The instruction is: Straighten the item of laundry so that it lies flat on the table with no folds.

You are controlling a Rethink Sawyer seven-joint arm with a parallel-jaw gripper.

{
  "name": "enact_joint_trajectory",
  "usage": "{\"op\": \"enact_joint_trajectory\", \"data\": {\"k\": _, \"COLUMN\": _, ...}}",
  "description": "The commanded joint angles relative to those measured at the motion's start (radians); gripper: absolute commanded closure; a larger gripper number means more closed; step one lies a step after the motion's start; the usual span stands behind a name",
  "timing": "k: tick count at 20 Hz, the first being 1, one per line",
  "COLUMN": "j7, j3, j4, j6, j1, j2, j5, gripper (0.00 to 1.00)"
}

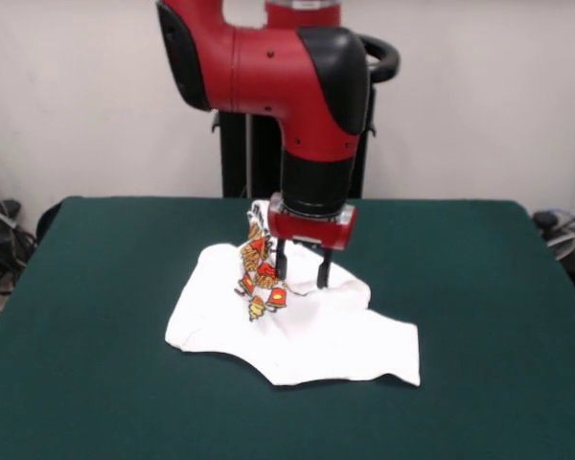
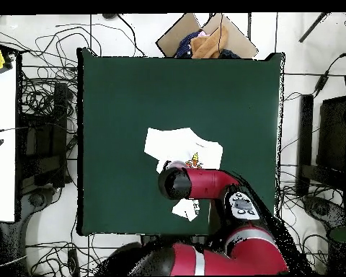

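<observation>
The item of laundry (image 1: 307, 345) lies crumpled near the middle of the table (image 1: 96, 316), mostly showing plain white. A narrow strip with the red and orange print (image 1: 259, 264) runs up from it on the left of the gripper in the front view; I cannot tell whether it stands or lies flat. My gripper (image 1: 302, 278) points straight down over the shirt's far part, open, its two dark fingers apart with the tips some way above the cloth and nothing visibly between them. In the overhead view the arm (image 2: 197, 182) covers the gripper and crosses the item of laundry (image 2: 179, 143), which shows on both sides of it.
The table (image 2: 118, 94) has wide green margins round the shirt except on my side, where it nearly reaches the edge. Past its far edge in the overhead view sits a cardboard box of clothes (image 2: 205, 40). Cables (image 2: 46, 144) cover the floor on both sides, and a white bench (image 2: 1, 144) stands at the left.
</observation>
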Motion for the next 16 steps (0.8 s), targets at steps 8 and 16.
{"op": "enact_joint_trajectory", "data": {"k": 8, "j7": 0.028, "j3": 0.136, "j4": 0.060, "j6": 0.084, "j1": -0.021, "j2": 0.036, "j5": -0.012, "gripper": 0.00}}
{"op": "enact_joint_trajectory", "data": {"k": 16, "j7": 0.081, "j3": 0.022, "j4": -0.014, "j6": 0.071, "j1": 0.074, "j2": 0.113, "j5": -0.009, "gripper": 0.00}}
